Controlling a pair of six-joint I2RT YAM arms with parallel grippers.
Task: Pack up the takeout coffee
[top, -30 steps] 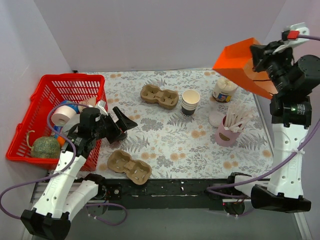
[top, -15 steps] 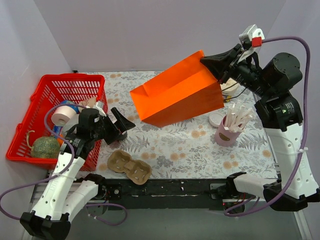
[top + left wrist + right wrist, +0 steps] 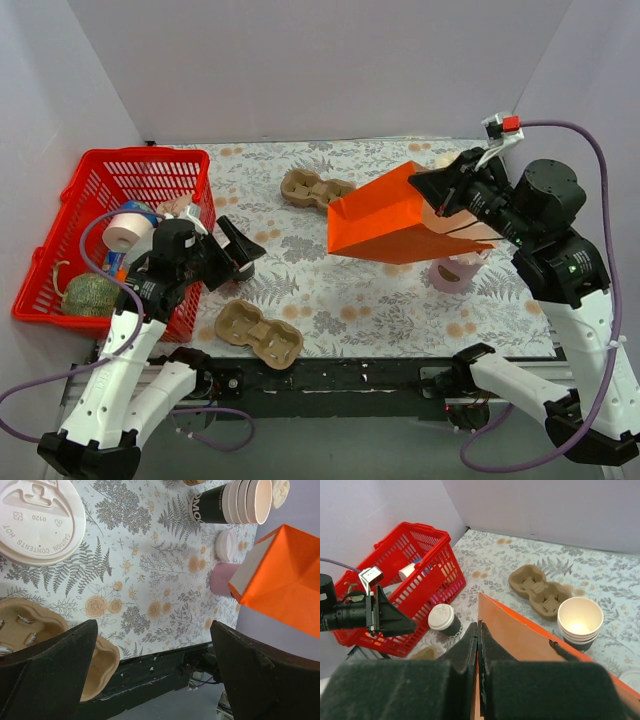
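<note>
- While 2 arms reach over a floral table point(image 3: 300, 290), a red basket point(image 3: 130, 155) of odds and ends sits at far left.
- Just right of the basket, the left gripper point(image 3: 152, 630) hangs with jaws spread wide, gripping nothing.
- Upright on the table, the coffee point(image 3: 444, 619), white lid on, stands just beside the basket's right wall, near the left gripper but apart from its fingers.
- 2 pulp carriers lie on the table: 1 carrier point(image 3: 260, 335) at the near edge, the other carrier point(image 3: 310, 188) farther back.
- Above mid-table, the orange bag point(image 3: 390, 220) hangs tilted.
- At right, the right gripper point(image 3: 478, 626) is clenched on the bag's edge, holding it off the table.
- Beyond the bag stands a stack of lidless cups point(image 3: 580, 625), and a pink cup point(image 3: 455, 272) peeks from under it.
</note>
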